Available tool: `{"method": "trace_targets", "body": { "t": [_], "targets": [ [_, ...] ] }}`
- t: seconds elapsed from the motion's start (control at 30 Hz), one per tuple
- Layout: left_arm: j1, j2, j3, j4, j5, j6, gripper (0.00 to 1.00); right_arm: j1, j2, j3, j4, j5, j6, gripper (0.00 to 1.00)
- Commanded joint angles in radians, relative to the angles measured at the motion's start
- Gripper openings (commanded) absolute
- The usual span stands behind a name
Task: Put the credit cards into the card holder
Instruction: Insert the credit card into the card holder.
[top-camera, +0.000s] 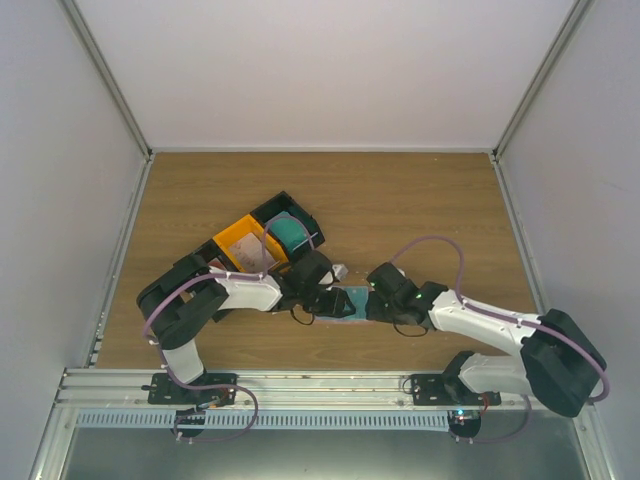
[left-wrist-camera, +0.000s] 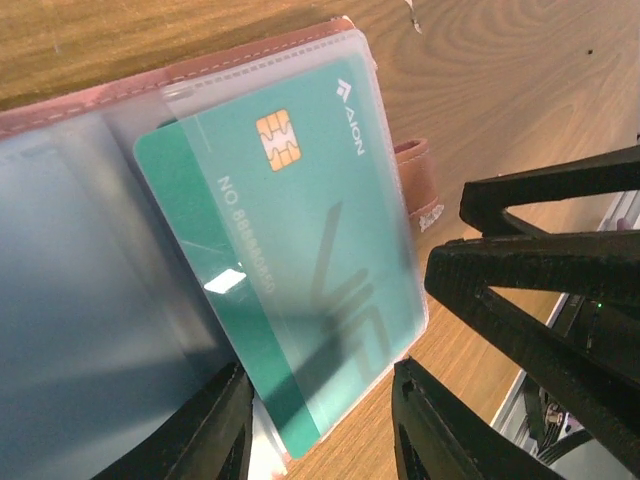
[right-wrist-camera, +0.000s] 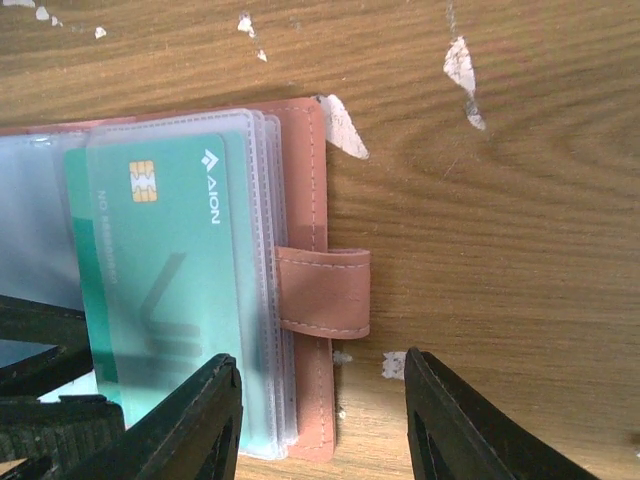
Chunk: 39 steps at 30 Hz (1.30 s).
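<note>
One teal card (left-wrist-camera: 290, 270), in the card holder (right-wrist-camera: 305, 200), sits inside a clear sleeve.

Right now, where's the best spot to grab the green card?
Probably the bare strip along its long edge, the part of the card sticking out of the clear sleeve. Come from the holder's middle, the side away from the strap: the rest lies flat under plastic, where a tool would slip.
</note>
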Motion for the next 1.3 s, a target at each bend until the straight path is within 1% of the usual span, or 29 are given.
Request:
{"method": "trace_targets", "body": {
  "t": [0.0,0.17,0.3,0.4,0.53,0.63,0.7,0.77,0.9,1.13,1.27],
  "targets": [
    [-0.009,-0.01,0.022,-0.094,-0.043,0.033,0.43,-0.016,-0.03,0.0,-0.012,0.041,-0.002,0.45],
    [0.011,-0.047,0.036,-0.155,-0.047,0.049,0.43,-0.069,-0.061,-0.005,-0.012,0.032,-0.048,0.38],
    [0.03,-0.084,0.039,-0.189,-0.039,0.068,0.44,-0.121,-0.086,-0.023,0.026,-0.033,-0.108,0.37],
    [0.053,-0.117,0.037,-0.224,-0.047,0.083,0.45,-0.154,-0.101,-0.042,0.057,-0.083,-0.145,0.39],
    [0.093,-0.173,0.022,-0.286,-0.108,0.093,0.45,-0.194,-0.1,-0.07,0.114,-0.175,-0.184,0.4],
    [0.133,-0.211,0.001,-0.328,-0.157,0.09,0.45,-0.214,-0.091,-0.088,0.15,-0.221,-0.203,0.38],
    [0.165,-0.23,-0.018,-0.343,-0.164,0.087,0.45,-0.227,-0.078,-0.095,0.166,-0.249,-0.222,0.34],
    [0.197,-0.239,-0.038,-0.355,-0.167,0.081,0.46,-0.233,-0.065,-0.092,0.168,-0.251,-0.241,0.34],
    [0.232,-0.236,-0.068,-0.348,-0.137,0.073,0.48,-0.245,-0.036,-0.088,0.175,-0.248,-0.259,0.33],
    [0.238,-0.194,-0.088,-0.297,-0.059,0.056,0.51,-0.248,0.015,-0.095,0.188,-0.245,-0.256,0.33],
    [0.238,-0.168,-0.101,-0.251,0.005,0.043,0.51,-0.248,0.02,-0.112,0.227,-0.292,-0.252,0.29]
  ]
}}
